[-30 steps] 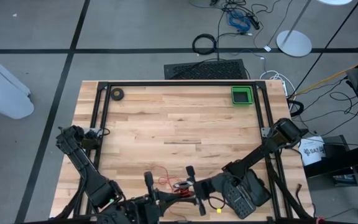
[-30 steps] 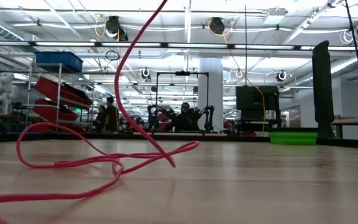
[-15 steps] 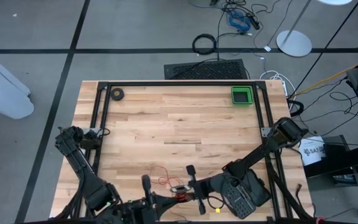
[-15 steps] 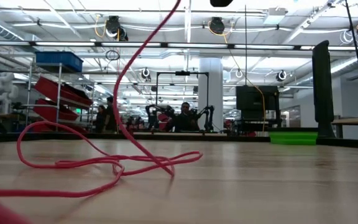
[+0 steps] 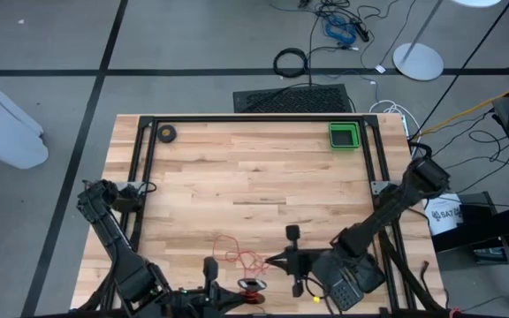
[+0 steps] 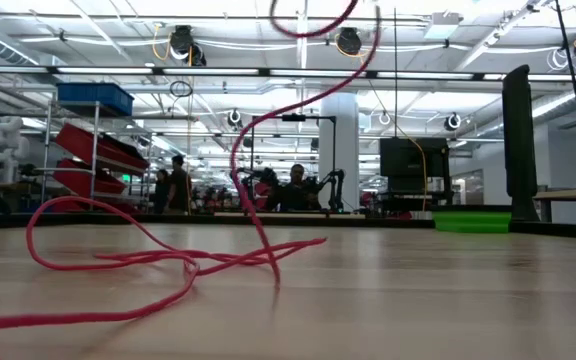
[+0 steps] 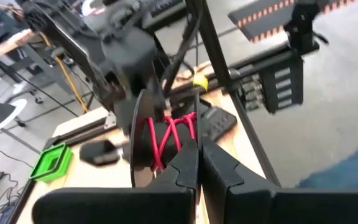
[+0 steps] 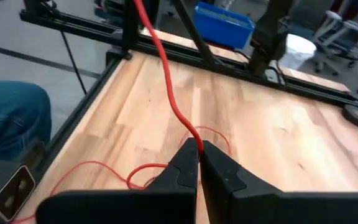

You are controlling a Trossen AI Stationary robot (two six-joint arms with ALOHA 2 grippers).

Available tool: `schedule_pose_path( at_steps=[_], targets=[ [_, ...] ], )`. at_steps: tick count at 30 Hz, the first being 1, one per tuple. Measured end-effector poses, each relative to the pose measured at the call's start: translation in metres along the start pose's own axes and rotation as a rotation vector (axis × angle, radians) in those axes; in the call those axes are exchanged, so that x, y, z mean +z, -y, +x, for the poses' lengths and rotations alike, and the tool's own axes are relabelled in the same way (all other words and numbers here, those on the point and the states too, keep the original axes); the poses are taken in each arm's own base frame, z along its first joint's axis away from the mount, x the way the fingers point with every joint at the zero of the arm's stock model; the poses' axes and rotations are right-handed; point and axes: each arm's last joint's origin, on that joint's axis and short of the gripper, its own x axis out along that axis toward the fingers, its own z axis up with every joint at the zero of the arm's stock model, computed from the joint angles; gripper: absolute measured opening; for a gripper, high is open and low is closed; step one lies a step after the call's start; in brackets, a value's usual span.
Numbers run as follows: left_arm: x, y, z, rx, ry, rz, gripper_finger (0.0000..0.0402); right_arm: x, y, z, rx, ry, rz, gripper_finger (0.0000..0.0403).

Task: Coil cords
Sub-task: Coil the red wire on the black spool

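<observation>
**Red cord gripped at the near edge of the table**

High view: the green tray [image 5: 344,135] sits at the far right corner of the table [image 5: 254,177]; whether anything lies in it cannot be told from here. A small dark tape roll [image 5: 166,134] lies at the far left corner. The cords [image 5: 237,256] lie loose near the near edge, with a red wound part [image 5: 252,286] at the very edge beside the left gripper [image 5: 212,281]. The right gripper [image 5: 281,260] is just to the right of the loose wire.

Low view: the red wire [image 6: 168,262] sprawls in flat loops across the wood, its long run going left to right, and one strand climbs up out of the picture. The tray [image 6: 471,221] shows far off on the right as a low green rim.

Left wrist view: the left gripper [image 7: 198,160] has its fingers pressed together, just before a dark spool [image 7: 160,140] wrapped with crossing red wire.

Right wrist view: the right gripper [image 8: 199,163] is clamped on the red strand [image 8: 166,81], which runs from the fingertips up and away across the table.
</observation>
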Motion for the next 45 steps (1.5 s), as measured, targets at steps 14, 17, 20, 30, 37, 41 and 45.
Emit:
schedule_pose_path(
  at_steps=[14,17,20,30,37,41,45],
  targets=[
    [-0.012,-0.005,0.005,-0.041,-0.105,-0.026,0.0011,0.019,-0.017,-0.041,0.042,0.071,-0.009,0.0000],
    [-0.014,-0.007,0.008,-0.068,-0.124,-0.034,0.0011,0.019,-0.018,-0.043,-0.007,0.077,-0.037,0.0000],
    [-0.014,-0.010,0.013,-0.106,-0.136,-0.069,0.0011,0.023,-0.019,-0.045,-0.026,0.085,-0.064,0.0000],
    [-0.019,-0.015,0.017,-0.115,-0.187,-0.096,0.0011,0.048,-0.031,-0.058,0.011,0.126,-0.087,0.0000],
    [-0.019,-0.015,0.017,-0.113,-0.186,-0.098,0.0011,0.049,-0.033,-0.059,0.011,0.140,-0.111,0.0000],
    [-0.019,-0.014,0.019,-0.152,-0.198,-0.116,0.0011,0.053,-0.032,-0.059,0.003,0.174,-0.134,0.0000],
    [-0.024,-0.011,0.028,-0.201,-0.226,-0.117,0.0011,0.062,-0.030,-0.059,-0.016,0.244,-0.160,0.0000]
  ],
)
